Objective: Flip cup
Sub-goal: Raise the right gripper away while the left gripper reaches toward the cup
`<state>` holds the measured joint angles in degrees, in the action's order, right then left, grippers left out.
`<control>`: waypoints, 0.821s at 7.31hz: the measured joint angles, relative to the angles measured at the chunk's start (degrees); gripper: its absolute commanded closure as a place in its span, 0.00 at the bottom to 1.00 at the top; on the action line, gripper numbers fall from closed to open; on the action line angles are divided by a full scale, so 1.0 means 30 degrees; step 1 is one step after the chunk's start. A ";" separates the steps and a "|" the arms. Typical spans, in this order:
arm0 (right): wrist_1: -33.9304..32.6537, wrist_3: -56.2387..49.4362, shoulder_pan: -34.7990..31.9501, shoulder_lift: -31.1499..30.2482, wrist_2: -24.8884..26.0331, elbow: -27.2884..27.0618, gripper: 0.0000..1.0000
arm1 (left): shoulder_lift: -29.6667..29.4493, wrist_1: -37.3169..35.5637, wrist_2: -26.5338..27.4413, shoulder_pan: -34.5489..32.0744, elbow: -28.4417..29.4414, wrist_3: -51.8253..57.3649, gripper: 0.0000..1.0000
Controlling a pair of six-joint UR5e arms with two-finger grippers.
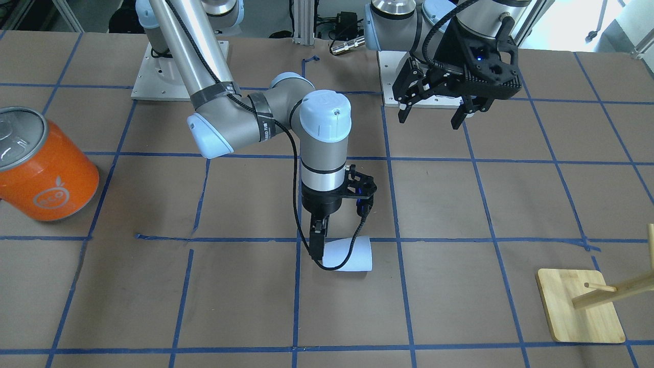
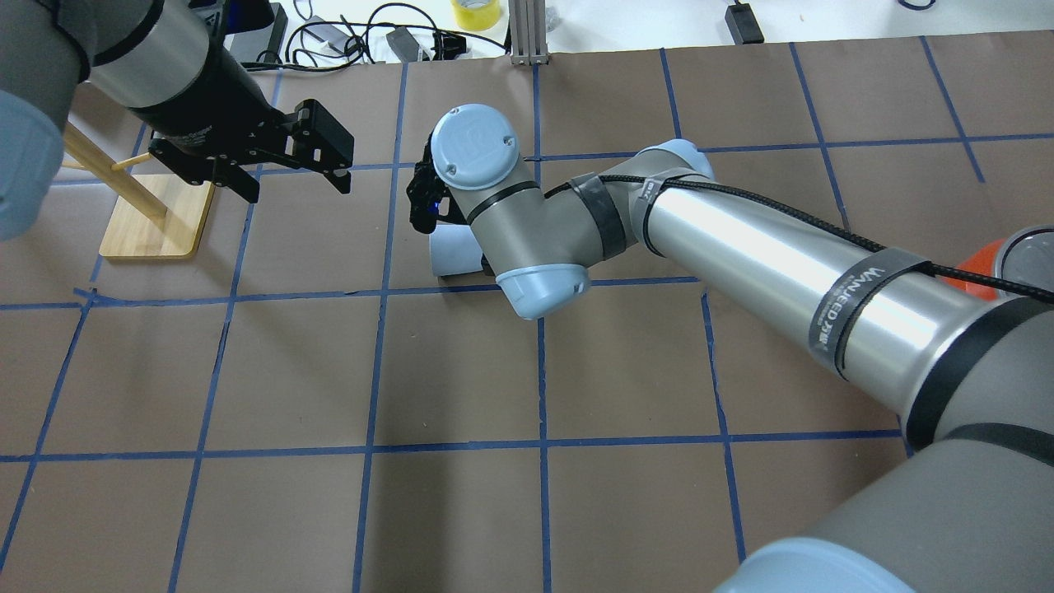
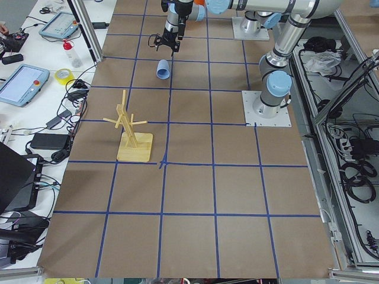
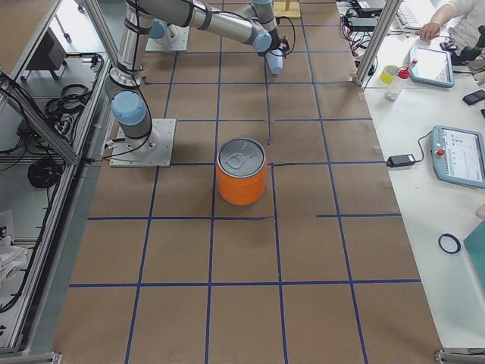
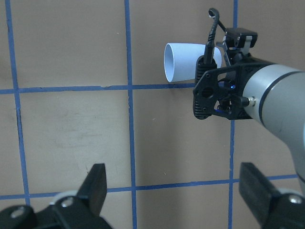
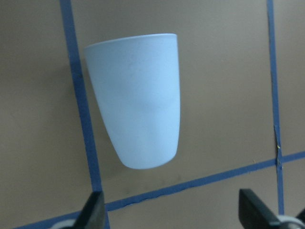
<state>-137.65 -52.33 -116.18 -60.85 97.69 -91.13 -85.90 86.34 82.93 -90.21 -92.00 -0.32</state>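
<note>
we see the cup (image 1: 352, 255) lying on its side on the counter (image 1: 460, 306), right gripper (image 6: 174, 214) open over its narrow end, left gripper (image 1: 430, 117) open too, hovering well apart

Front camera: across table (image 1: 460, 204), facing robot, steep down-look; robot side at 12 o'clock. Overhead: behind shoulders, looking forward-down. Side cameras: high at table ends, far off, looking along table. Wrist cameras: close, pointing down. Both wrist views share cup (image 6: 136, 100); left wrist's has it at 1 o'clock, farther off.
</note>
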 measured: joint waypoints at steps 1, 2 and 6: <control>0.0292 0.3012 0.0899 -0.0550 0.0007 -0.0009 0.00 | -0.0249 0.0285 -0.0763 0.0039 -0.0050 0.0005 0.00; 0.0844 0.5846 0.2139 -0.1153 0.0013 -0.0014 0.00 | -0.0721 0.0495 -0.1915 0.0173 -0.0177 0.0037 0.00; 0.4735 1.3752 0.7613 -0.4042 -0.0012 -0.0004 0.00 | -0.3748 0.0079 -0.4377 0.1905 -0.1390 0.3116 0.00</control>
<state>-123.44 -11.07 -93.34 -72.97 97.65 -91.14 -97.15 86.58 69.80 -84.49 -96.17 9.03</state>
